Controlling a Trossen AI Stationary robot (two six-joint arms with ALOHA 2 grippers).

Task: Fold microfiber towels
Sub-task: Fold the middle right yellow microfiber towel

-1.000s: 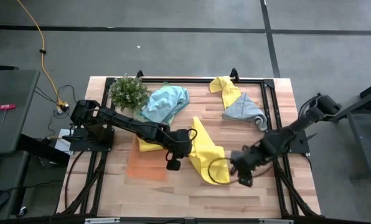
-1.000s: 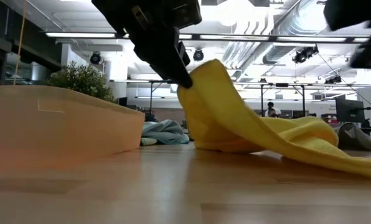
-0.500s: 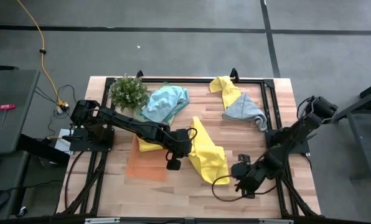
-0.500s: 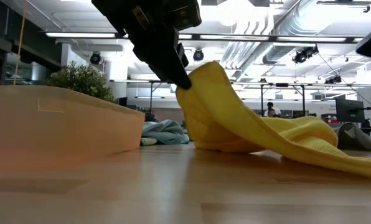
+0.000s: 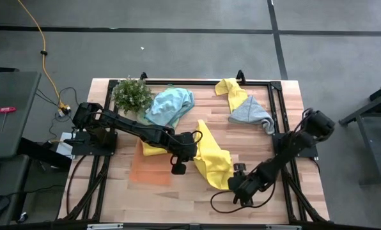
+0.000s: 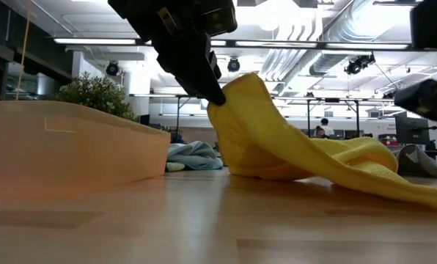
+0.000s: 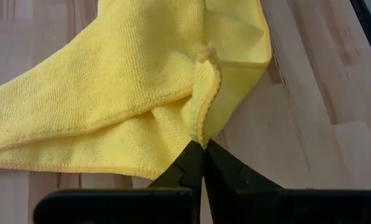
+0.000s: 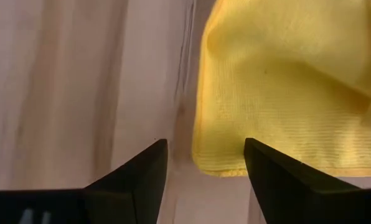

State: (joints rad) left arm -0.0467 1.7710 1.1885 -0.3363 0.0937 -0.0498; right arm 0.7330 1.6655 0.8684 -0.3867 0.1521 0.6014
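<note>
A bright yellow microfiber towel (image 5: 213,156) lies rumpled at the table's middle, its left edge raised and the rest sloping down onto the wood (image 6: 336,165). My left gripper (image 5: 194,138) is shut on that raised edge. My right gripper (image 5: 233,186) is open and empty just off the towel's near corner (image 8: 218,163); its fingers stand in front of the corner without touching it. My left gripper pinches the towel's hemmed edge (image 7: 201,127) between its two fingertips, where the cloth is gathered into a fold. It comes slanting down from the table's left. The held edge (image 6: 229,92) is lifted clear, and the towel hangs slack with its far part on the table.
An orange tray (image 5: 149,171) lies under my left arm with another yellow cloth (image 5: 149,150) on its far edge. At the back are a green plant (image 5: 132,94), a blue-teal towel (image 5: 170,105), a yellow towel (image 5: 232,91) and a grey towel (image 5: 249,112).
My right gripper has moved toward the table's near edge and left, ending by the yellow towel's near corner. My left gripper has kept the towel's edge raised; the towel has barely shifted.
</note>
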